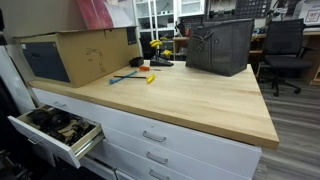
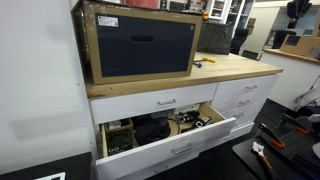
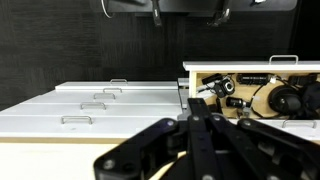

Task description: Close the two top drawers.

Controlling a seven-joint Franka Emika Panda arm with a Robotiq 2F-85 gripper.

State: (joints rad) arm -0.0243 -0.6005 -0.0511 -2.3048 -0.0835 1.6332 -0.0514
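The fingers [image 3: 197, 135] are clenched together on nothing. They show in the wrist view, where they appear to hang over the front edge of the table [image 1: 190, 100] and point down past it. One open drawer [image 2: 170, 132] juts out from under the table, at the end where the cardboard box [image 1: 95, 55] stands, and it is full of dark tools and cables. Between it and the table's edge, the top drawer front [image 2: 165, 101] looks already shut, so by judgement only this one drawer is left to close. Its long axis runs along the table's front edge, and its white front with the silver handle [image 2: 181, 149] is the part farthest out from the table. In the wrist view that front lies beyond the fingers, away from the table and a little to one side, with the drawer's open tray between. The coming move likely calls for carrying the fingers out past the front, lowering them to it, and pushing straight back toward the table, across the long axis and near the handle so the drawer does not skew
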